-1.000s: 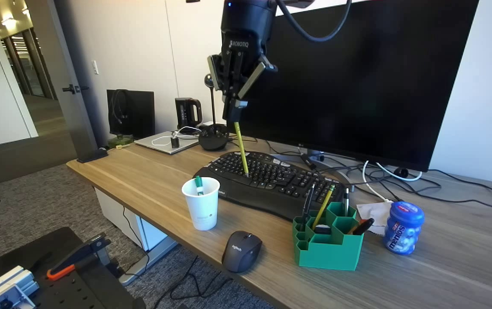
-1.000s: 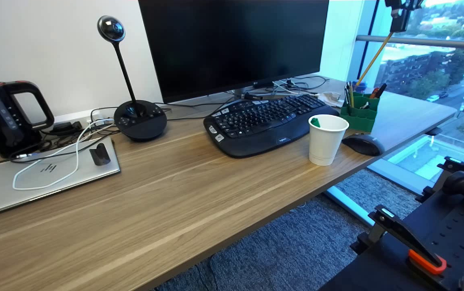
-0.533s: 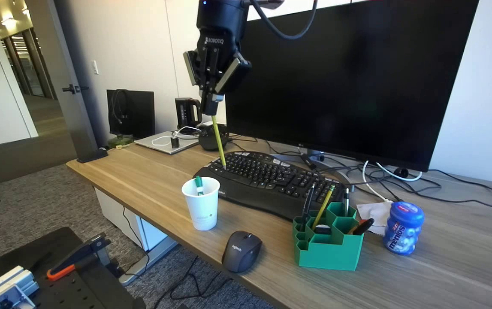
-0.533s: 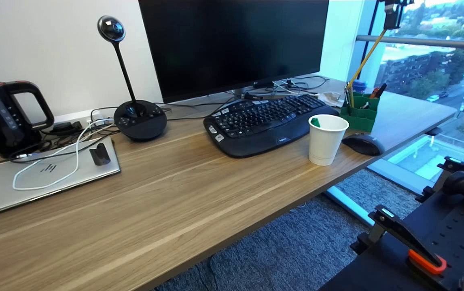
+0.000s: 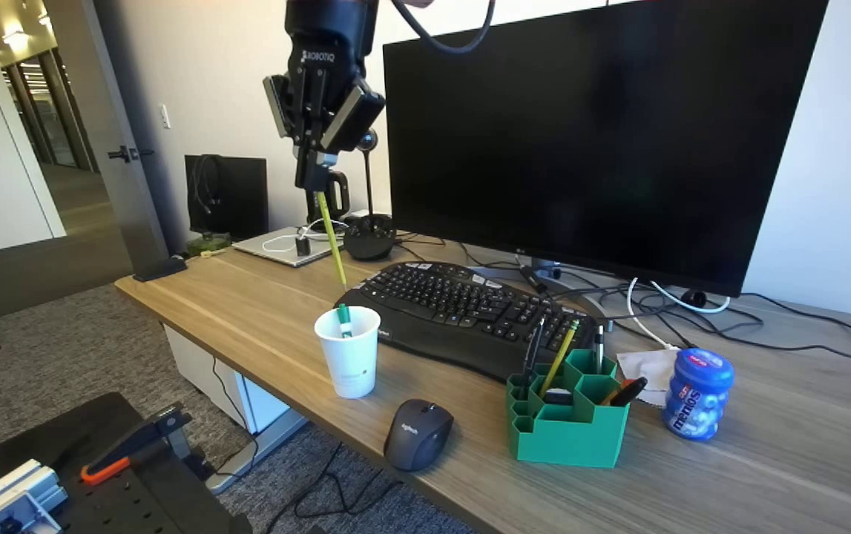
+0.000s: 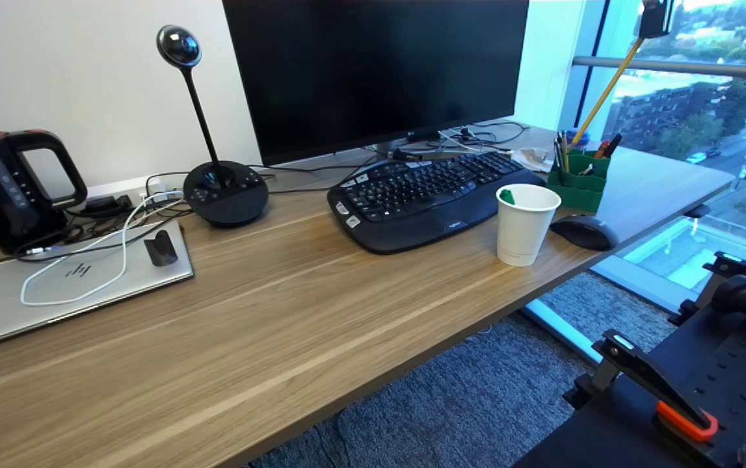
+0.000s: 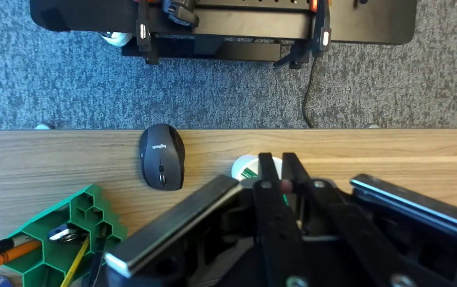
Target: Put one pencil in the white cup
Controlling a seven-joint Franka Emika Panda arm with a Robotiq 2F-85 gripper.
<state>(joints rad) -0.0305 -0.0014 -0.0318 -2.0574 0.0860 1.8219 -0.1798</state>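
1. My tool (image 5: 312, 178), clenched on a yellow pencil (image 5: 332, 239) and hanging above the surface (image 5: 269, 297). The pencil slants downward from my grasp.
2. The white cup (image 5: 352, 363), standing upright near the front edge of the surface. The held pencil is outside it; in an exterior view the pencil's lower end (image 5: 342, 277) appears just above the cup's far rim, though its height over the surface I cannot tell.
3. A green-and-white marker (image 5: 344, 317), leaning inside the cup. In the wrist view my tool covers part of the cup.
4. A black keyboard (image 5: 462, 300), behind the cup and in front of the large monitor (image 5: 588, 148), whose screen is dark.
5. A dark mouse (image 5: 418, 435), lying near the cup and between it and the green organiser (image 5: 570, 443).
6. Within the organiser: a second yellow pencil (image 5: 560, 356), tilted, among several pens (image 5: 534, 352). A blue container (image 5: 701, 397) stands near the organiser.
7. Toward the far end of the surface, in an exterior view: a closed silver laptop (image 6: 80, 284), a black kettle (image 6: 18, 195) and a black stand (image 6: 226, 195) with a round head.
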